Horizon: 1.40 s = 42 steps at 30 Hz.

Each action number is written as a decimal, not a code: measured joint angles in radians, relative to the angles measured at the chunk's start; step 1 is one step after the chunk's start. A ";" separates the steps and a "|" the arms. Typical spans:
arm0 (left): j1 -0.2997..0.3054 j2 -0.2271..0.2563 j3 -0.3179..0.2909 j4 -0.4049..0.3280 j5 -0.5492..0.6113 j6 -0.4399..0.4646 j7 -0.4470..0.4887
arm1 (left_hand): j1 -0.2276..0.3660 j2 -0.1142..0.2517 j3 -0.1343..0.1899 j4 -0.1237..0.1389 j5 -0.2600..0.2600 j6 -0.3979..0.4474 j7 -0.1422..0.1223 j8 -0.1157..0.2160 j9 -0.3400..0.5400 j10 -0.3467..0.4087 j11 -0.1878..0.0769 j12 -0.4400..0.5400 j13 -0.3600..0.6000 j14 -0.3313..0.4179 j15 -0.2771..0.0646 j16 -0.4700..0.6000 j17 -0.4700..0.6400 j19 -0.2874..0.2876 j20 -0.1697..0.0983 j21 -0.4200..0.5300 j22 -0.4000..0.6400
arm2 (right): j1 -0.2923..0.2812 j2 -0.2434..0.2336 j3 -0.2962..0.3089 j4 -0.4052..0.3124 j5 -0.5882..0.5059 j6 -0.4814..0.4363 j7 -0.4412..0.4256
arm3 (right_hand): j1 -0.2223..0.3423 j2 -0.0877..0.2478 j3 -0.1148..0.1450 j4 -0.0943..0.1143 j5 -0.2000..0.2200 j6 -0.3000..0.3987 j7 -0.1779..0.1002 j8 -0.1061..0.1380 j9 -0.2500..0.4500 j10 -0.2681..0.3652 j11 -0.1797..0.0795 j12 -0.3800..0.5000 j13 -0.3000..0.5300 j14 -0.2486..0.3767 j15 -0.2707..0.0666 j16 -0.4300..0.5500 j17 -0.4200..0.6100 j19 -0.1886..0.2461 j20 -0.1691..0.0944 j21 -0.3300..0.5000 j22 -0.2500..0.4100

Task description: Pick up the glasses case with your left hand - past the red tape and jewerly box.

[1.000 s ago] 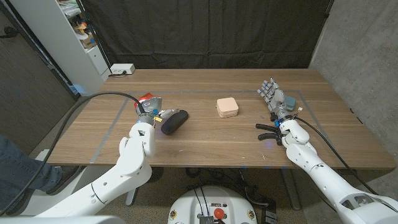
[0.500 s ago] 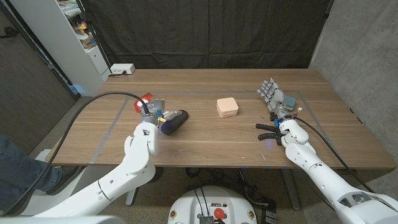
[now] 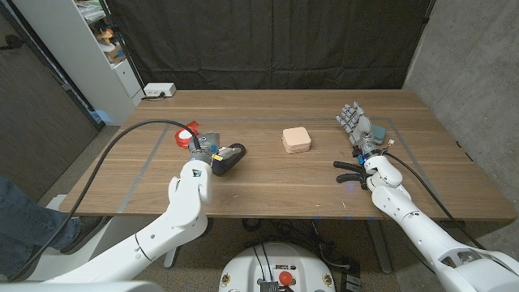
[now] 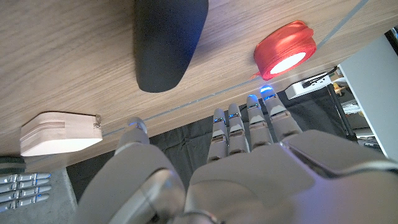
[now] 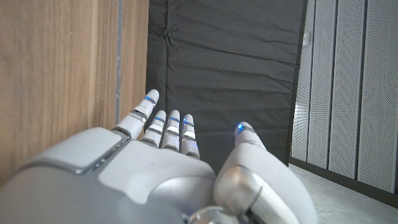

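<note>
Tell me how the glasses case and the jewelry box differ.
The glasses case is black, long and rounded with a tapered end; the jewelry box is pale pink, squarish and flat. The case lies right next to the left hand, near the red tape; the box sits alone at the middle of the table, away from both hands. Both rest closed on the wood.

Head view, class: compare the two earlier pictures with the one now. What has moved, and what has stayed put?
The left hand has moved farther across the table, over the near end of the black glasses case, between it and the red tape. Its fingers are extended, holding nothing. The case, tape, jewelry box and right hand stayed put.
</note>
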 measured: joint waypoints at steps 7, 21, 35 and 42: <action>0.009 -0.014 0.010 0.001 0.032 0.006 -0.009 | 0.000 0.000 -0.004 -0.004 0.000 0.000 0.000 0.000 0.000 0.005 -0.005 0.000 0.000 0.000 0.000 -0.004 0.000 0.000 0.000 0.000 0.000 | 0.001 0.002 0.001 0.004 0.004 0.000 0.006 | 0.000 0.000 0.000 0.000 0.000 0.000 0.000 0.000 0.000 0.000 0.000 0.000 0.000 0.000 0.000 0.000 0.000 0.004 0.004 0.000 0.000; 0.046 -0.042 -0.002 0.002 0.080 0.024 -0.027 | 0.005 0.005 -0.004 -0.004 0.004 0.000 0.000 0.000 0.000 0.005 -0.005 0.000 0.000 0.000 0.000 -0.004 0.000 0.000 0.000 0.000 -0.002 | -0.003 -0.005 0.005 0.005 0.007 -0.003 0.014 | -0.004 0.004 0.000 0.000 0.000 0.000 0.000 0.000 0.000 0.002 -0.002 0.000 0.000 0.000 0.000 0.000 0.000 0.006 0.005 0.000 0.000; 0.051 -0.069 -0.003 0.021 0.108 0.023 -0.049 | 0.015 0.004 -0.004 -0.004 0.004 0.000 0.000 0.000 0.000 0.005 -0.005 0.000 0.005 0.005 0.005 -0.004 0.000 0.009 -0.002 -0.007 -0.002 | -0.007 -0.009 0.014 0.016 0.015 -0.005 0.024 | -0.013 0.013 -0.004 -0.004 0.000 0.000 0.000 0.000 0.000 0.002 -0.002 0.000 0.000 0.000 0.000 0.000 0.000 0.005 0.005 0.000 0.000; 0.051 -0.080 -0.002 0.036 0.112 0.018 -0.053 | 0.015 0.004 -0.004 -0.004 0.004 0.000 0.000 0.000 0.000 0.005 -0.005 0.000 0.005 0.005 0.005 -0.004 0.000 0.009 -0.002 -0.007 -0.002 | -0.007 -0.011 0.018 0.023 0.018 -0.007 0.027 | -0.013 0.013 -0.004 -0.004 0.000 0.000 0.000 0.000 0.000 0.002 -0.002 0.000 0.000 0.000 0.000 0.000 0.000 0.005 0.005 0.000 0.000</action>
